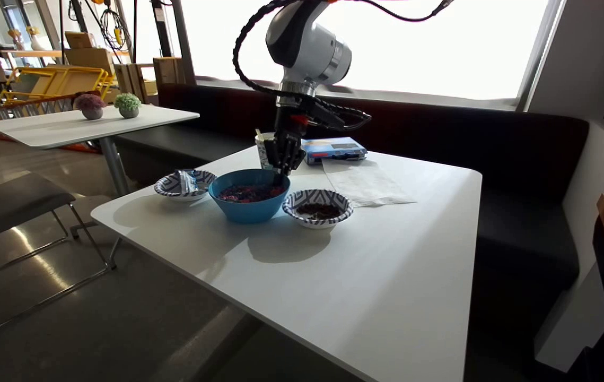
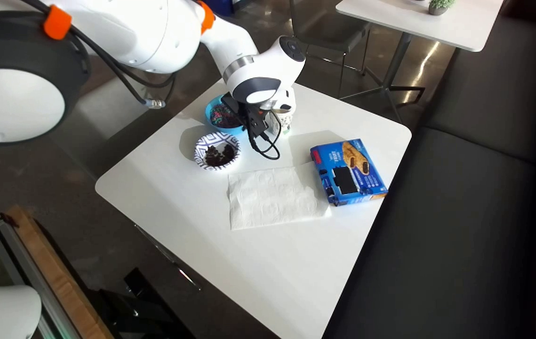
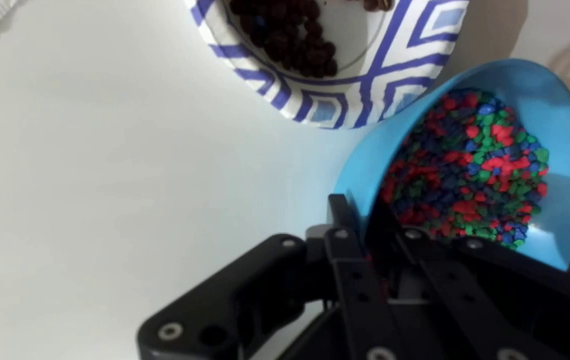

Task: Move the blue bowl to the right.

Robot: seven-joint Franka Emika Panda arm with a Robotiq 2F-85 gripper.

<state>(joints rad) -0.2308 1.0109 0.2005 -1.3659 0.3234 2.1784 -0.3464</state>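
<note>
The hand (image 3: 360,214) grips the side of the blue bowl (image 1: 248,213). In the wrist view, one finger (image 3: 341,215) is outside the bowl and one is inside, with the thin side pinched in between. I think it does this because the bowl looks too wide to grab all around. Red, green and blue bits (image 3: 496,165) lie in the bowl. They may make it heavy, so lifting it by just one side could tip it and spill some. The blue bowl looks upright, but I cannot tell if its bottom touches the worktop (image 1: 397,254).

In an exterior view, the blue bowl is between the dark-bits bowl (image 1: 341,201) and the packet bowl (image 1: 166,185). The dark-bits bowl is right up close, on the right there, and I cannot tell if the rims touch. The packet bowl is on the left, with a small packet (image 1: 189,181) in it.

The job says right, but I cannot tell whose right it means. If it is the right in that view, the dark-bits bowl is in the way, so the blue bowl may have to go over it or around the front. Past it is a big bare part of the worktop. A paper towel (image 1: 370,183) and a blue box (image 1: 336,146) lie farther back. The worktop's front-left edge is nearer, so there is less room that way.
</note>
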